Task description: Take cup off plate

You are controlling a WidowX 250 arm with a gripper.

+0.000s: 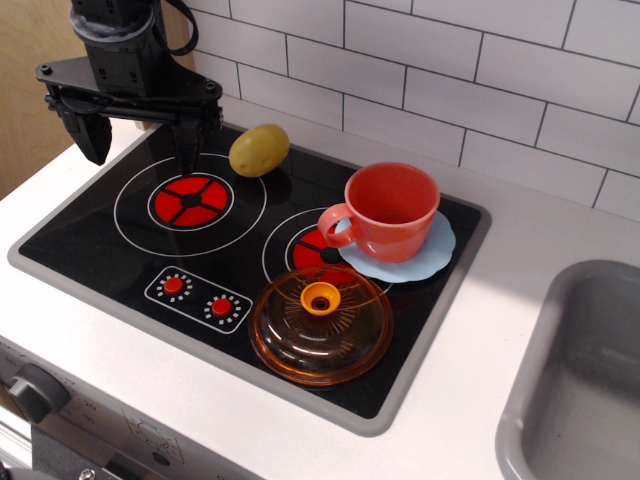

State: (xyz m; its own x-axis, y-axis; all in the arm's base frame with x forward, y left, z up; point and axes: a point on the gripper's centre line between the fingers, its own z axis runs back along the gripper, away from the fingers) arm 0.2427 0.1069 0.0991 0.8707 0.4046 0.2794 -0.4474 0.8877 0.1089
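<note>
The orange-red cup [391, 209] stands upright on the pale blue scalloped plate [428, 256], on the right side of the black toy stovetop [100, 240]. Its loop handle points left. My gripper [140, 140] hangs at the far left rear of the stove, well away from the cup, above the left burner's back edge. Its two black fingers are spread wide apart and hold nothing.
A yellow potato [259, 150] lies at the stove's rear, just right of the gripper. An amber see-through domed lid [321, 324] with an orange knob sits in front of the plate. A grey sink [585, 380] is at the right. White tiled wall behind.
</note>
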